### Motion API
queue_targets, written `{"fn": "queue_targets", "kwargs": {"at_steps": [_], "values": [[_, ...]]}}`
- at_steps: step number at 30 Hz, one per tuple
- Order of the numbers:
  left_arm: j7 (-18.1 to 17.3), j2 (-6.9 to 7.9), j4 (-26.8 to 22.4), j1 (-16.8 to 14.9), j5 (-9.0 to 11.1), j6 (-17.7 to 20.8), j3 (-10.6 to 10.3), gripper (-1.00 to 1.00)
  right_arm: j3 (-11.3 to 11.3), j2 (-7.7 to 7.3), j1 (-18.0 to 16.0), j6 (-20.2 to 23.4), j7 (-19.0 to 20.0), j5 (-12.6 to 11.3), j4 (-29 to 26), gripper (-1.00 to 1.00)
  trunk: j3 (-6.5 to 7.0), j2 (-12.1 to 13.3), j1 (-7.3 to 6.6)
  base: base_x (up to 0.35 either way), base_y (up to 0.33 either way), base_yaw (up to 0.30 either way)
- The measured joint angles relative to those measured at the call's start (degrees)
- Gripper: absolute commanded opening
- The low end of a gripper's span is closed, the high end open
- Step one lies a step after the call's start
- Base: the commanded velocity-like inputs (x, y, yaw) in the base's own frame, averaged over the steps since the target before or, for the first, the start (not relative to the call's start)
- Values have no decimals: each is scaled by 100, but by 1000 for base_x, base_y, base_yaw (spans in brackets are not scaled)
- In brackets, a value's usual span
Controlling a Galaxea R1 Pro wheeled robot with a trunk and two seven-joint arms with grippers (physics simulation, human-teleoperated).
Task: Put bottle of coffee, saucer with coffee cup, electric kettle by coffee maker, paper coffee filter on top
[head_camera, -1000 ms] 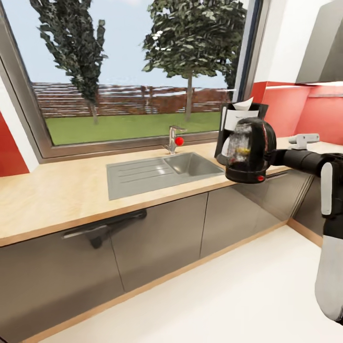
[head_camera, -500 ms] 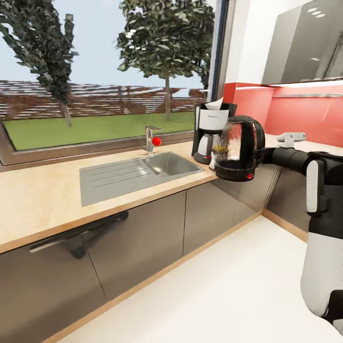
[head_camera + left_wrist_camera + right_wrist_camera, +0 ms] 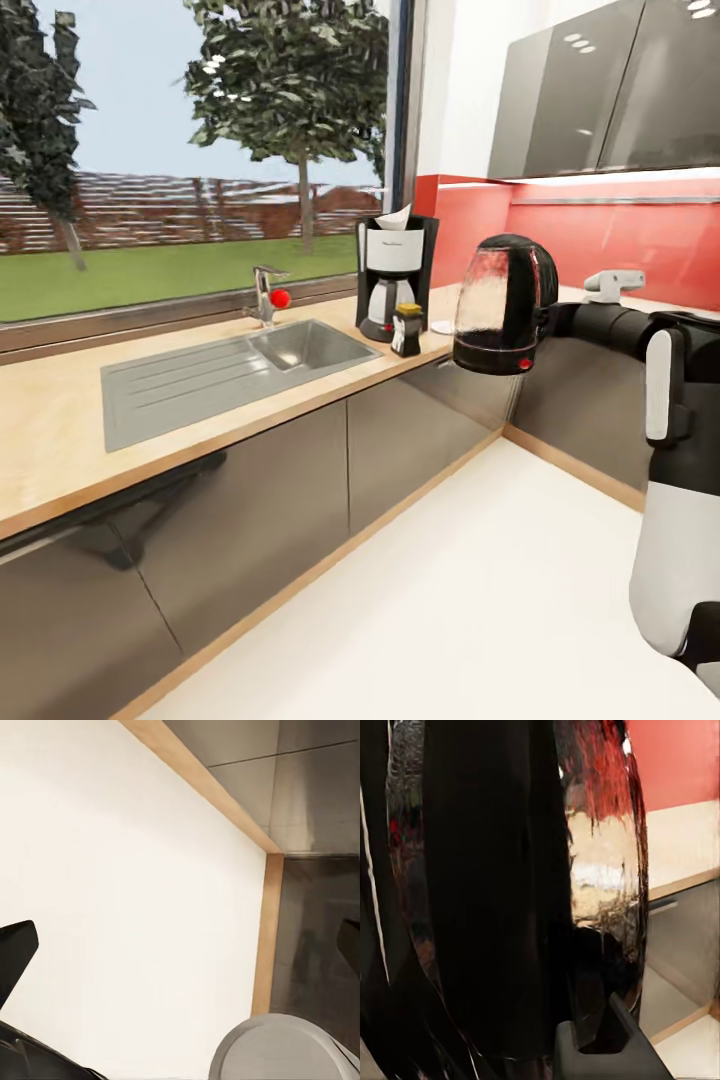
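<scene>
Camera panned right, electric kettle (image 3: 503, 303) held aloft, coffee maker (image 3: 395, 277) nearby

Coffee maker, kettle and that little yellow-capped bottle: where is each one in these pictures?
coffee maker (image 3: 396, 247), head view, on its white upper housing.
electric kettle (image 3: 495, 292), head view, on its glass body.
bottle of coffee (image 3: 407, 334), head view, on its black body.
</scene>
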Motion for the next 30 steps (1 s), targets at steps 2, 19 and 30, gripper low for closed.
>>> {"fn": "queue_targets", "kwargs": {"at_steps": [2,19,30], "values": [[0,1,0,0,0,0,-1,100,0,0,0,1,0,-3,0,-100,0,0,0,21,-55,-286],[3,6,-11,2,0,0,-1,100,-43,1,10,9,15,2,2,-100,0,-1,-2,97,-261,-87],[142,1,-11,2,0,0,-2,100,-43,-5,15,9,16,3,2,-100,0,-1,-3,249,-234,0]]}}
